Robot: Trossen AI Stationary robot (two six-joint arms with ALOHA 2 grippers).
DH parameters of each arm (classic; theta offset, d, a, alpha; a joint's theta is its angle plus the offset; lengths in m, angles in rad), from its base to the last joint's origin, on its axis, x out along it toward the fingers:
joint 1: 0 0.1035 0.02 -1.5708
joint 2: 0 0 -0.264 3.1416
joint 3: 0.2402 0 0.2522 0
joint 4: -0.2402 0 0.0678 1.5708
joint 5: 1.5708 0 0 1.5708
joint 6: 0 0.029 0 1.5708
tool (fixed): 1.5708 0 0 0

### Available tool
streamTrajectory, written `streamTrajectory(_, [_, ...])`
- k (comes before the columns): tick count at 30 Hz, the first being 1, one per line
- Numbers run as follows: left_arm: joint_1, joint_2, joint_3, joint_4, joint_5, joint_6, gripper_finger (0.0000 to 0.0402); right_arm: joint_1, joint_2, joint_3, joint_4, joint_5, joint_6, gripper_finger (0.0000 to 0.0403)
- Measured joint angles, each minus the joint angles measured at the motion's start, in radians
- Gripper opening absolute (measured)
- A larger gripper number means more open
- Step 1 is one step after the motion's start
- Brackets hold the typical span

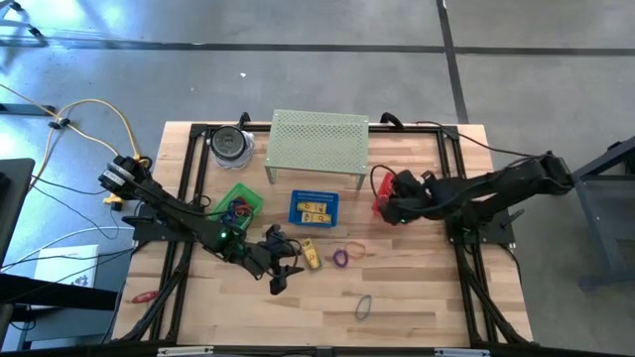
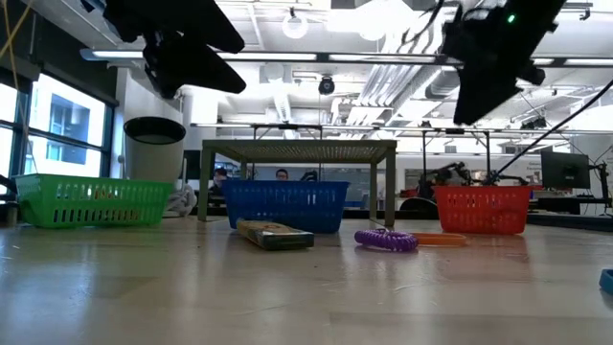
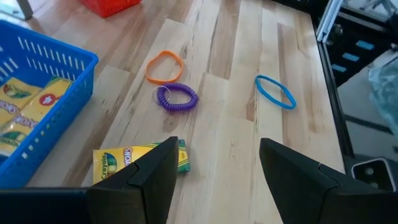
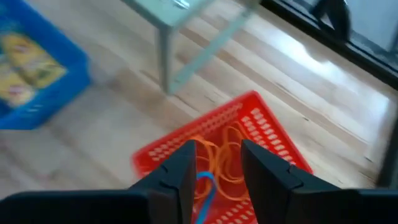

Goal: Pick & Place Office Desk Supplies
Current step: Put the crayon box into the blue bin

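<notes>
From my console, the right gripper (image 4: 216, 171) hangs over the red basket (image 4: 261, 118) at the table's right side, its fingers parted – a blue band (image 4: 204, 186) shows in the gap between them, above the orange bands (image 4: 221, 152) heaped in the basket. Whether the fingers touch that band I cannot tell.

The left gripper (image 3: 214, 171) hovers over the middle of the table (image 1: 417, 297), fingers apart and holding nothing. Just beside it lies a yellow crayon box (image 3: 134, 160), with a purple coil (image 3: 176, 97) and an orange band (image 3: 164, 66) a little farther on; the band touches the coil. Another blue band (image 3: 275, 91) lies apart, toward the table's front edge.

Between the two arms sits the blue basket (image 1: 314, 207) with yellow boxes (image 3: 28, 109) in it – the green basket (image 1: 239, 206) stands to its left, holding small coloured items. A pale mesh shelf (image 1: 319, 140) stands at the back of the table, a round container (image 1: 229, 145) at its left.
</notes>
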Motion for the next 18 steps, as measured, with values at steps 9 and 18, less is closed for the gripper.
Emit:
streamTrajectory(9, [-0.045,0.000,0.000,-0.020,-0.002,0.096,0.0219,0.338,-0.013,0.000,0.122,0.143,0.105,0.0110])
streamTrajectory(18, [-0.058,0.051,0.000,-0.092,0.007,0.083,0.0219,0.639,0.133,0.000,0.394,0.428,0.062,0.0107])
